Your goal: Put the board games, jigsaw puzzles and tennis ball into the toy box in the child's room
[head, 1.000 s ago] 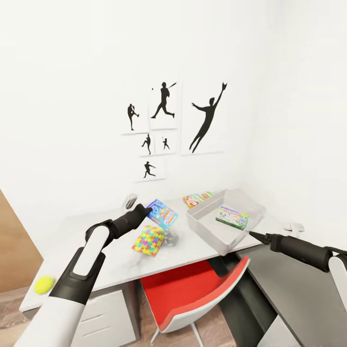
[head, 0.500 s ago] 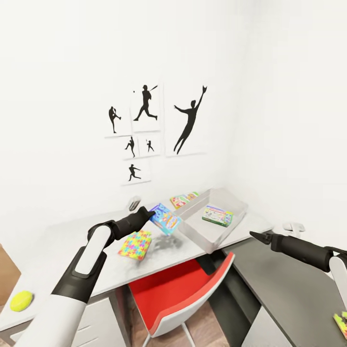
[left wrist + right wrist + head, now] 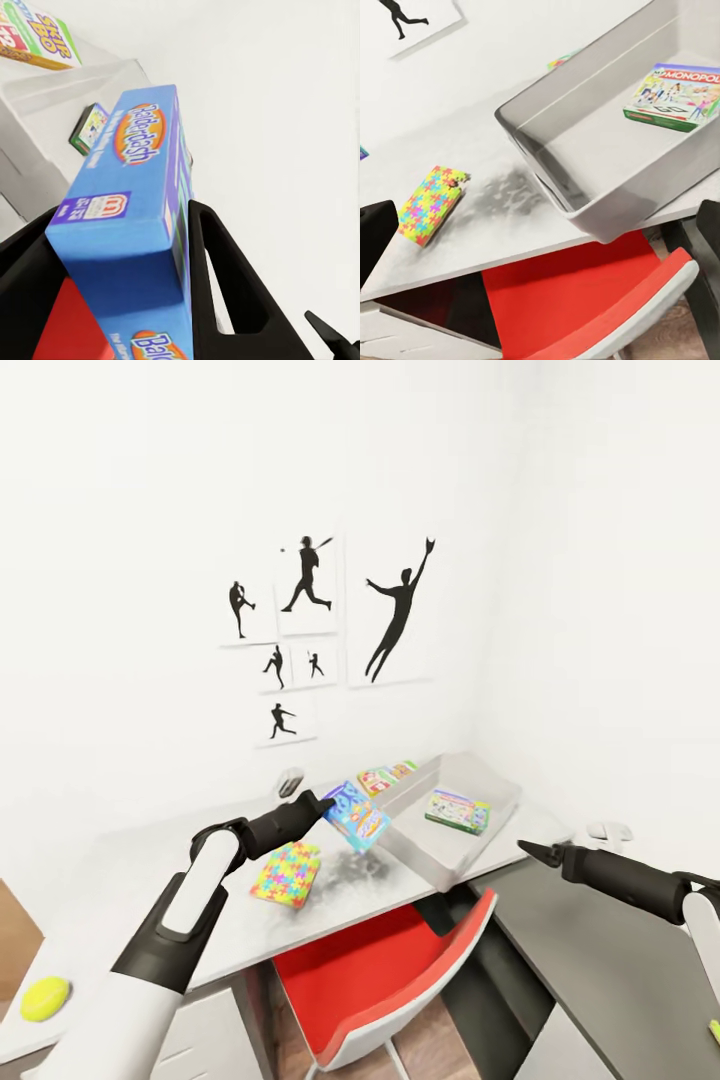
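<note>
**Now the blue board game is lifted and nearly at the toy box**

Since a second ago the left gripper (image 3: 318, 806) has carried the blue board game (image 3: 357, 816) up off the table (image 3: 140, 850) and closer to the toy box (image 3: 452, 850); half a second back it hung lower and a shade farther from the box's near wall. The head view also swung over that second, so the shift of the wall pictures (image 3: 310, 635) is the camera's doing. In the left wrist view the fingers (image 3: 225, 277) clamp the blue box (image 3: 131, 217) from both sides, and it is tilted.

One board game (image 3: 456, 810) lies flat inside the toy box. Another (image 3: 387, 775) lies on the table just behind the box's far rim. A jigsaw puzzle (image 3: 286, 874) sits on the table near the box's left end, below the carried game. The tennis ball (image 3: 44, 998) rests well away from the box, at the table's far left corner.

The right gripper (image 3: 522, 848) hovers just off the box's near right corner, empty; I cannot tell how its jaws stand.

My reading: the carry is almost done, leaving a short move over the rim and a release.
</note>
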